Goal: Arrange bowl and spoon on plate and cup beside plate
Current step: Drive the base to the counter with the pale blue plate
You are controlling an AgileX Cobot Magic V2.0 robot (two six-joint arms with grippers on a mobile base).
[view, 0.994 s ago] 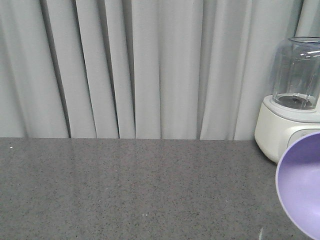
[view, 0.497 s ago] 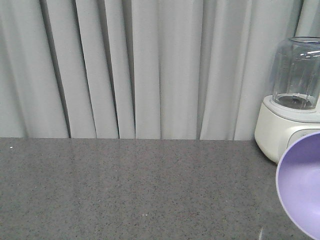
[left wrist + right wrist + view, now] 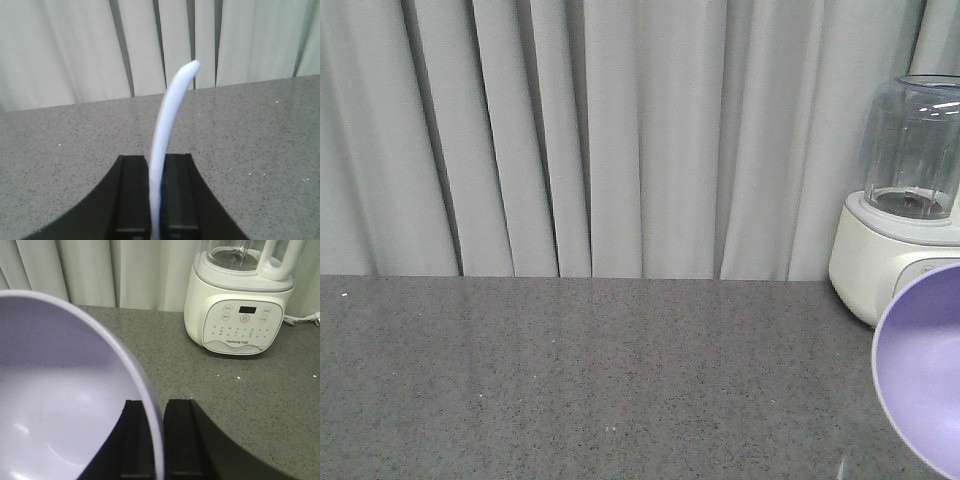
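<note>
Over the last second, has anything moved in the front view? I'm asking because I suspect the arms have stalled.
Nothing visibly changed. The bowl stays at the right edge of the front view, the blender behind it unmoved. The wrist views show only this moment: right gripper shut on the bowl's rim, left gripper shut on the spoon.

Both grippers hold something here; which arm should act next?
Right, probably: the right gripper grips the bowl by its rim, and the bowl likely goes down before the spoon held in the left gripper. No plate is in view.
</note>
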